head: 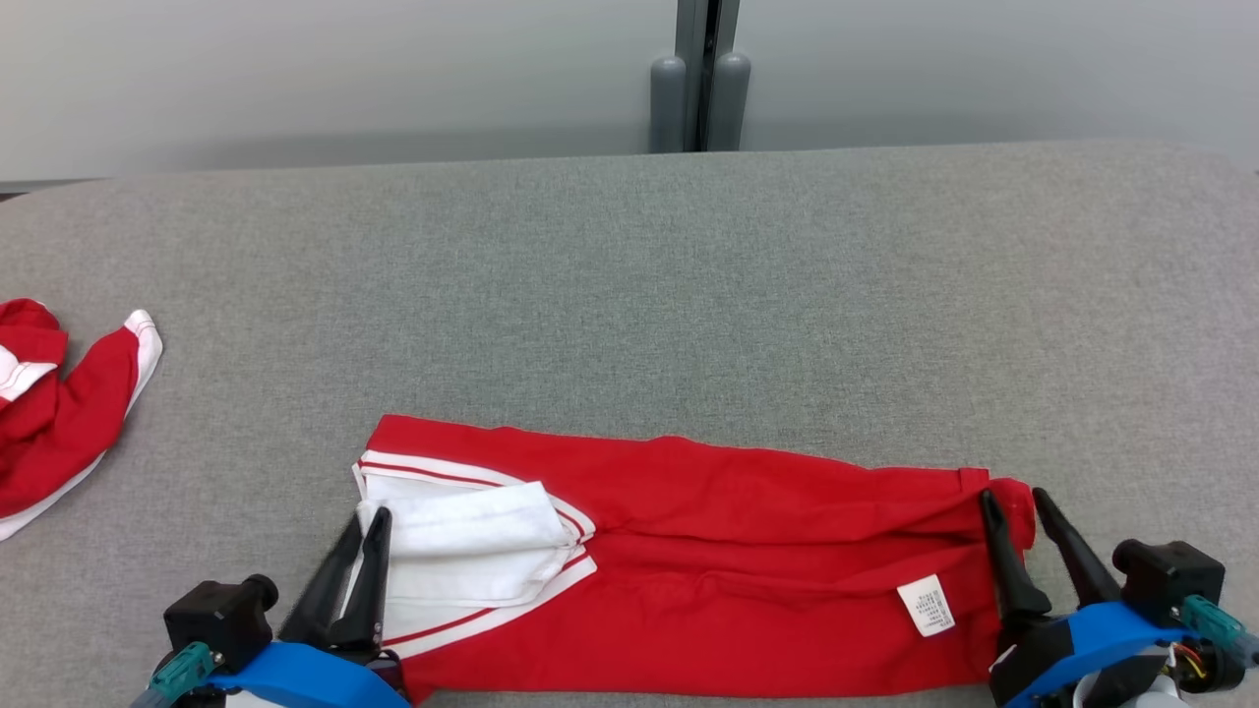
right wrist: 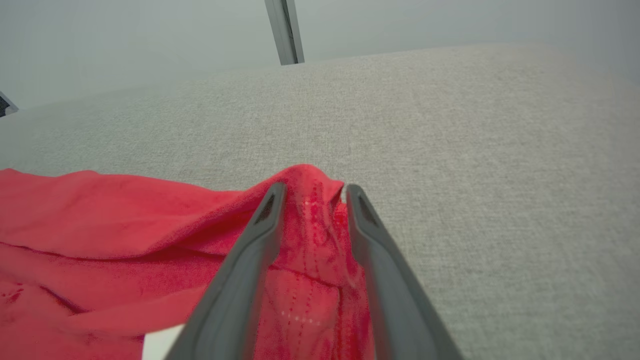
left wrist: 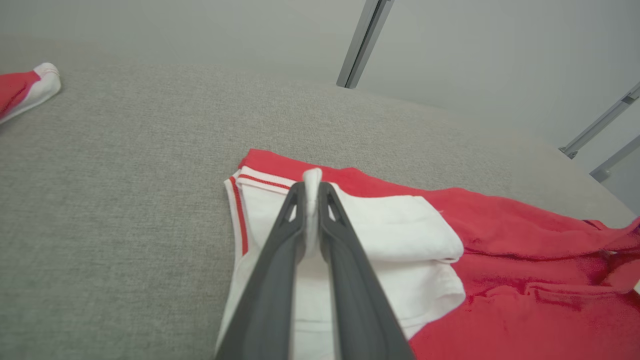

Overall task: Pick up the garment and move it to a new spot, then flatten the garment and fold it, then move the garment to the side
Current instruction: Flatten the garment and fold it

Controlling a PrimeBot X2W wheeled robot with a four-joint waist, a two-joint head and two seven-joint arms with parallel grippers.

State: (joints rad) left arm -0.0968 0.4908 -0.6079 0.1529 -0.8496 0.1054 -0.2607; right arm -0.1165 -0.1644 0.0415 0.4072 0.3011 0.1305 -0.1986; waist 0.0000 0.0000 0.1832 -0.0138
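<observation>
Garment position: the long red knit garment with white striped trim (head: 738, 551) lies on the grey fabric-covered desk (head: 689, 275), stretched between the two end effectors. Its white-trimmed end is at the left end effector (head: 369, 518) and its red hem end is at the right end effector (head: 1013, 498).
Garment look: it is folded lengthwise into a long band, with soft creases running along its middle. A folded white panel (head: 472, 551) edged with thin red stripes lies just beside the left end effector. A small white printed label (head: 926, 605) lies just inward of the right end effector.
Left end effector: clenched, with the fingers pressed together on a thin fold of the white panel, which pokes up past the fingertips.
Right end effector: released, with the fingers parted. A hump of red hem stands between them and brushes their inner faces.
Other cloth: a crumpled red-and-white garment (head: 59, 413) lies well apart, beyond the left end effector's outer side.
</observation>
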